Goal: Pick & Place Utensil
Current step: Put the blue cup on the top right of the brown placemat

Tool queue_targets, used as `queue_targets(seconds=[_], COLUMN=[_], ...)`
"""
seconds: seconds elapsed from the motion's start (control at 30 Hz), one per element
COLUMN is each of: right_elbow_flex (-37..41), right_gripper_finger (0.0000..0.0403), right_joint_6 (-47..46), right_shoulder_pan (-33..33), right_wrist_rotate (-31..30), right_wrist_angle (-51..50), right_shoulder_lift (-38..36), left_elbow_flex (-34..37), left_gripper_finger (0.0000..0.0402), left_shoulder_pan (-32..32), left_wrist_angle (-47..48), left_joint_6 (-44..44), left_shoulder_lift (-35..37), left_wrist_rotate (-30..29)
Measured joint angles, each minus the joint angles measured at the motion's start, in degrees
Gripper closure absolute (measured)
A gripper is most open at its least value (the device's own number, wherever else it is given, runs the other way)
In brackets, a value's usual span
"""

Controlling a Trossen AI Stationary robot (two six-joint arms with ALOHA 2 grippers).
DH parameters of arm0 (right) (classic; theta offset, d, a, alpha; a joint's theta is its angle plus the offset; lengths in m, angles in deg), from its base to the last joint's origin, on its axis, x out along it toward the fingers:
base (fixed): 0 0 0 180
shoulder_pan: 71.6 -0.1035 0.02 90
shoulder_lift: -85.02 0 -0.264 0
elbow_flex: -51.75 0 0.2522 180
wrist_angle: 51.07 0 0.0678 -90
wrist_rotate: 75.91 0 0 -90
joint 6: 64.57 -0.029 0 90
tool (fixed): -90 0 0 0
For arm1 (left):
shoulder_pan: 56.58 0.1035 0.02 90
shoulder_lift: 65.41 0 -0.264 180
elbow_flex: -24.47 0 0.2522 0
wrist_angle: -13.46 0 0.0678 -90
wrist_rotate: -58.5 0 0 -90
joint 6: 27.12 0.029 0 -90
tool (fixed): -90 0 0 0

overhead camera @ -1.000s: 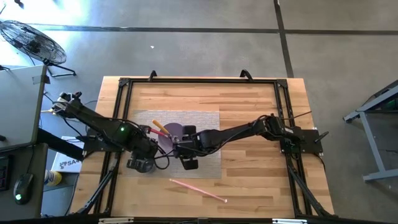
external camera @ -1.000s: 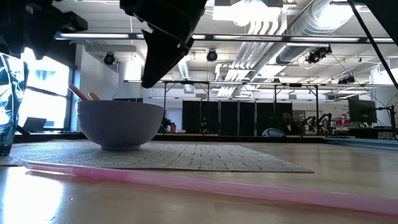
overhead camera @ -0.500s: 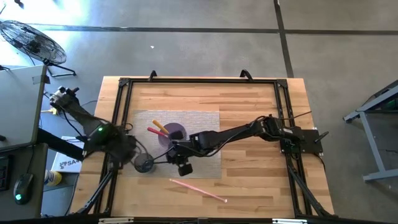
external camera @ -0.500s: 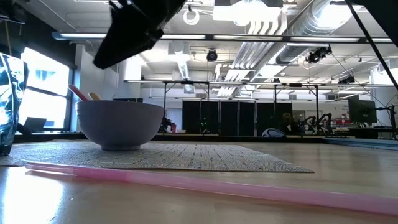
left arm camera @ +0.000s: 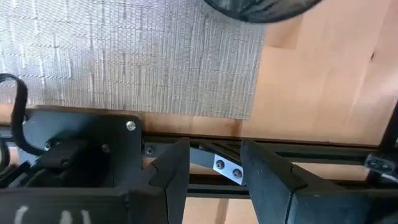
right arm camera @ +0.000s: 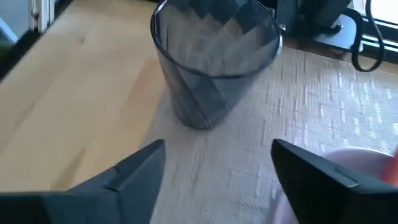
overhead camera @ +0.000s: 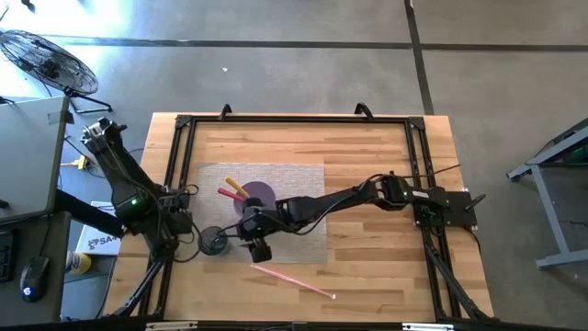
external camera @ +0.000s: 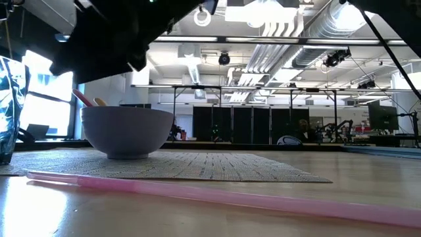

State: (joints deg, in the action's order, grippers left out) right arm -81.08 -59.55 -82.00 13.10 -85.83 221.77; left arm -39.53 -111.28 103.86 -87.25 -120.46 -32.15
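Both arms shifted: left tool (left arm camera: 214, 163) backed off open, empty; right tool (right arm camera: 217, 163) wide over glass (right arm camera: 214, 59), pink straw (overhead camera: 292, 279) unpicked.

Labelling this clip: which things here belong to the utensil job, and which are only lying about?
Job:
straw
bowl holding two utensils
cup
right gripper, open, near the cup and straw

Lying about:
mat
left gripper, open at the table's left edge
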Motion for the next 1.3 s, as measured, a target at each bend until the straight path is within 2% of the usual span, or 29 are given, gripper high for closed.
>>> queue_targets(seconds=[0.13, 0.33, 0.57, 0.7, 1.07, 1.3], right_elbow_flex=[0.0, 0.0, 0.0, 0.0, 0.0, 0.0], right_gripper_finger=[0.0067, 0.0009, 0.0005, 0.0005, 0.0005, 0.0004], right_joint_6=[-3.4, -6.5, -6.5, -6.3, -6.2, -6.2], right_shoulder_pan=[-0.7, -1.9, -2.9, -3.2, -3.1, -2.3], right_wrist_rotate=[-0.7, -5.0, -5.4, -7.8, -9.3, -8.6], right_wrist_angle=[4.2, 9.0, 16.2, 21.1, 26.4, 26.3], right_shoulder_lift=[1.5, 3.7, 6.3, 8.1, 9.7, 9.7], left_elbow_flex=[2.8, 5.6, 7.9, 8.9, 15.8, 17.4], left_gripper_finger=[0.0262, 0.0262, 0.0262, 0.0262, 0.0262, 0.0262], left_shoulder_pan=[-0.5, -0.5, -0.5, -0.5, -0.5, -0.5], left_wrist_angle=[-2.0, -3.7, -7.7, -10.9, -25.6, -27.1], left_joint_6=[1.2, 1.8, 1.8, 2.1, 3.0, 3.1], left_shoulder_lift=[0.0, 0.2, 0.1, 0.1, 0.0, 0.0], left_wrist_rotate=[0.3, 1.3, -3.3, -7.3, -8.8, -19.0])
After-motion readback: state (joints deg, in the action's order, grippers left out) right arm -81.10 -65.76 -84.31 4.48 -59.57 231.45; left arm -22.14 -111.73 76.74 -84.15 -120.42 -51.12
